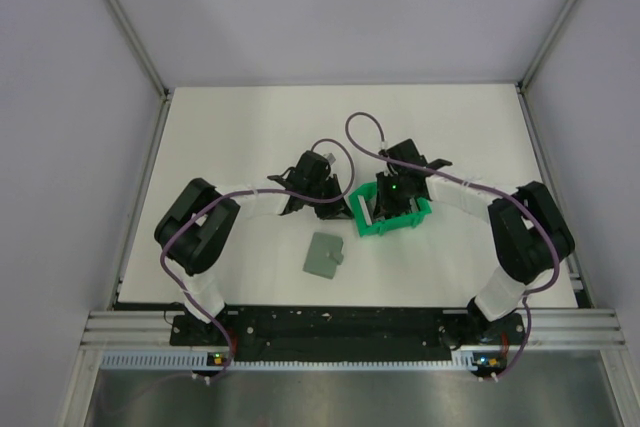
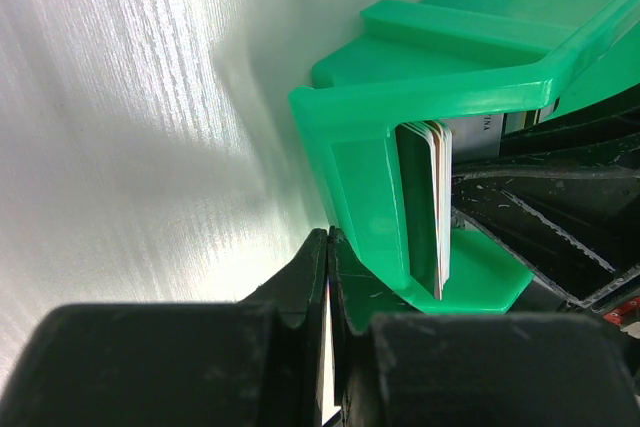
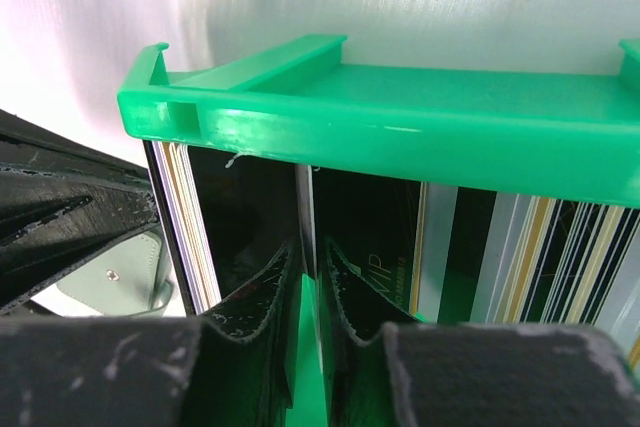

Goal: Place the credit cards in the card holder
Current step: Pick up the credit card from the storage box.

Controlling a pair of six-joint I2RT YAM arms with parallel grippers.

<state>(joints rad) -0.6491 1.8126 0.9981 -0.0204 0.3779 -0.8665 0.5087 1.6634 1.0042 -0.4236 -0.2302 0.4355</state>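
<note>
Left gripper [image 2: 327, 247] and right gripper [image 3: 308, 252] are both hovering just beyond the card holder [image 1: 323, 254], which is lying flat on the white table [image 1: 230, 127], nearest the arm bases and roughly midway between the two arms. Its grey-green corner is also showing at the lower left of the right wrist view, beneath the black bulk of the left gripper. A little farther out, the left fingers [image 2: 300, 287] are pressing tight together, holding nothing between them, with their tips sitting just beside the outer wall of the green bin [image 2: 355, 167]. Inside that bin, the right fingers [image 3: 260, 297] are hanging down and closing on a single upright card [image 3: 306, 197]. More credit cards [image 3: 185, 227] are standing on edge in the bin on both sides of that one, some pale, some striped. Beyond the bin, the table is running on to the enclosure's pale far wall [image 1: 340, 7].
</note>
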